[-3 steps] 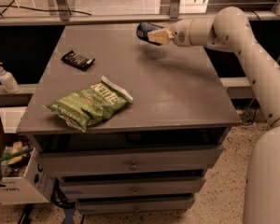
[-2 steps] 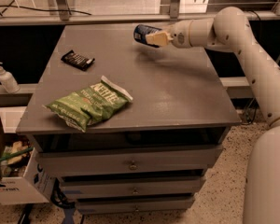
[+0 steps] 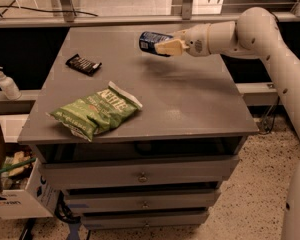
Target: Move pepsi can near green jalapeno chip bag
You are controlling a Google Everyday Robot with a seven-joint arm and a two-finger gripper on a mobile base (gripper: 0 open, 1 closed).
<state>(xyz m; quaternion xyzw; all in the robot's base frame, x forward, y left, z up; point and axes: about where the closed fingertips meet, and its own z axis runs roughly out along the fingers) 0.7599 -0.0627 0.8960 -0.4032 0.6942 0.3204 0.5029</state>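
The pepsi can point(image 3: 149, 41) is blue, lies on its side in the air above the far middle of the grey table point(image 3: 190, 99). My gripper point(image 3: 165, 45) is shut on it, reaching in from the right on the white arm point(image 3: 250, 34). The green jalapeno chip bag point(image 3: 95, 111) lies flat near the table's front left edge, with white "Kettle" lettering and a white torn top. The can is well apart from the bag, up and to the right of it.
A small flat black packet point(image 3: 83, 64) lies at the table's left back. A soap dispenser point(image 3: 6, 83) stands on a ledge at far left. A cardboard box point(image 3: 15, 194) sits on the floor at the lower left. Drawers point(image 3: 142, 176) are under the tabletop.
My gripper has carried the pepsi can a little to the left, toward the table's middle. The chip bag and black packet have not moved.
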